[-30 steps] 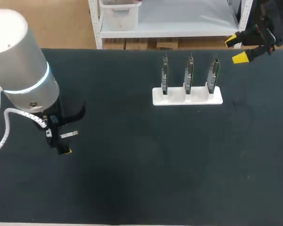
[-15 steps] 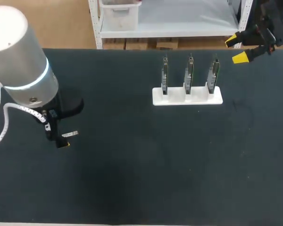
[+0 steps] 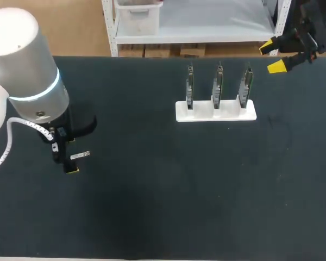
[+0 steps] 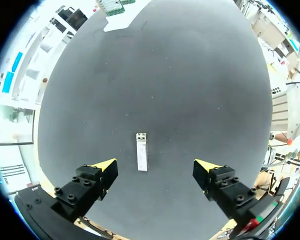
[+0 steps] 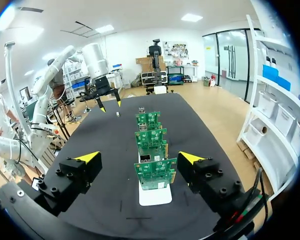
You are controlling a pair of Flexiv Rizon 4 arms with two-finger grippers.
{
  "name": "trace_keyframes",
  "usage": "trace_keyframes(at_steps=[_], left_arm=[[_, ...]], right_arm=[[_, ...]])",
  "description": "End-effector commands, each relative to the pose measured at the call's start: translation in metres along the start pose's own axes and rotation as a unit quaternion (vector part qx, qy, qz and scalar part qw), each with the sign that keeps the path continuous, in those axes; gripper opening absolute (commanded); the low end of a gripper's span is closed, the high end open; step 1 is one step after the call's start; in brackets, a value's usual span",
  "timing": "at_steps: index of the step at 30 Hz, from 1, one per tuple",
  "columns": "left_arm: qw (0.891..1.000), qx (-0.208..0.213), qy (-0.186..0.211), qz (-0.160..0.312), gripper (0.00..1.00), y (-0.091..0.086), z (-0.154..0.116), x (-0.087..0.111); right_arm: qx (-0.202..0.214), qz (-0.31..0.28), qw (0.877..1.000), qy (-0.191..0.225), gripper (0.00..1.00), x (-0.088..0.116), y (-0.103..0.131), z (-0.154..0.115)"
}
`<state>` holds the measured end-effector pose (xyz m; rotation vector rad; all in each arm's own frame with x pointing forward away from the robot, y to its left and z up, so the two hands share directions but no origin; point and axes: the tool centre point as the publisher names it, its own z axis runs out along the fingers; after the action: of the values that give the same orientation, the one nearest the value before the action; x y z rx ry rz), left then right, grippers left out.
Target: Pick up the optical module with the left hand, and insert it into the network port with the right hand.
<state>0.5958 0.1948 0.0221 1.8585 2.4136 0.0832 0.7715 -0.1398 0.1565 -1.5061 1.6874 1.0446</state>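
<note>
At the head view's left, the left claw (image 4: pixel 155 171) hung spread over the optical module (image 4: pixel 141 151), which lay between its fingers (image 4: pixel 104 171), long axis pointing sideways.

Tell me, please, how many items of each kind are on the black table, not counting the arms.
Small silver metal optical module: 1
Upright green circuit boards: 3
White slotted plastic stand: 1
Total: 5
</note>
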Motion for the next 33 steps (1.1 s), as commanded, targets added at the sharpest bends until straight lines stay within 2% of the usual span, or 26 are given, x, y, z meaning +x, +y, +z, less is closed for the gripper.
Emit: trace_keyframes(at_steps=[1,16,21,27,33], left_arm=[[1.000,0.006,-0.001,-0.004,1.00,0.002,0.009,0.003],[0.999,0.012,0.008,-0.030,1.00,-0.006,0.026,0.012],[1.000,0.012,0.007,-0.024,1.00,-0.003,0.026,0.006],[1.000,0.021,0.009,-0.009,1.00,-0.001,0.030,0.007],[1.000,0.023,0.007,-0.013,1.00,-0.001,0.032,0.007]], right_arm=[[0.002,-0.001,1.000,0.000,1.00,0.000,0.002,0.000],[0.002,-0.001,1.000,0.000,1.00,0.000,0.002,0.000],[0.002,-0.001,1.000,0.000,1.00,0.000,0.002,0.000],[0.002,-0.001,1.000,0.000,1.00,0.000,0.002,0.000],[0.002,-0.001,1.000,0.000,1.00,0.000,0.002,0.000]])
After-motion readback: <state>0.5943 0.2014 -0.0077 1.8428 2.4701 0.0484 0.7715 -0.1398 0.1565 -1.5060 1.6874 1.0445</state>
